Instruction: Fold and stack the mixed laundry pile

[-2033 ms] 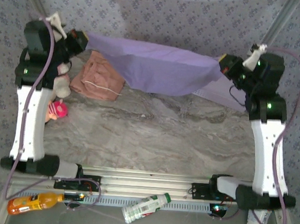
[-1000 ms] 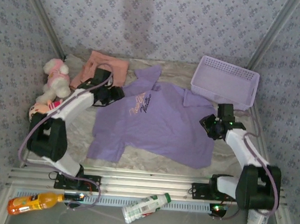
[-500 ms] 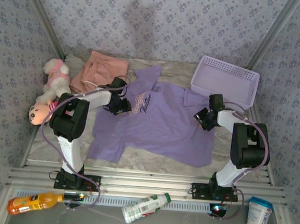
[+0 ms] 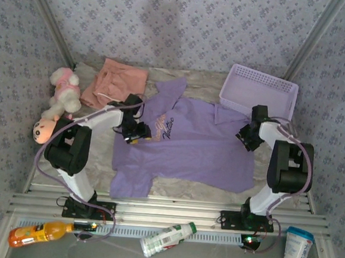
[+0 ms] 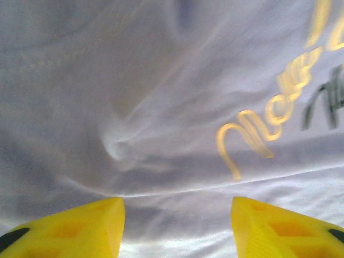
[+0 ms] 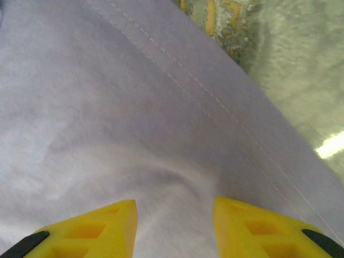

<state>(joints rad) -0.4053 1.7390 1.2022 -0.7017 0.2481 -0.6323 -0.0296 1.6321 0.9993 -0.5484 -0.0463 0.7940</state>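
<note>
The lavender shirt point(image 4: 189, 145) lies spread face up across the middle of the table, its lettering point(image 4: 163, 123) showing. Behind it at the left lie the salmon-pink shorts point(image 4: 116, 81). My left gripper point(image 4: 137, 132) rests on the shirt just left of the lettering; its yellow fingers point(image 5: 70, 228) stand open over wrinkled cloth point(image 5: 161, 134), nothing between them. My right gripper point(image 4: 247, 138) sits low at the shirt's bottom hem, open, with the fabric point(image 6: 134, 123) bunched slightly between the fingers point(image 6: 91, 231).
A lavender mesh basket point(image 4: 259, 94) stands at the back right, close behind the right gripper. Plush toys point(image 4: 60, 93) lie at the left edge. Bottles point(image 4: 167, 239) and a white tub point(image 4: 298, 245) lie in front of the rail.
The shirt went from hanging stretched between both raised grippers to lying flat. Over the last second both grippers stayed low on it while the shirt slid slightly toward the right.
</note>
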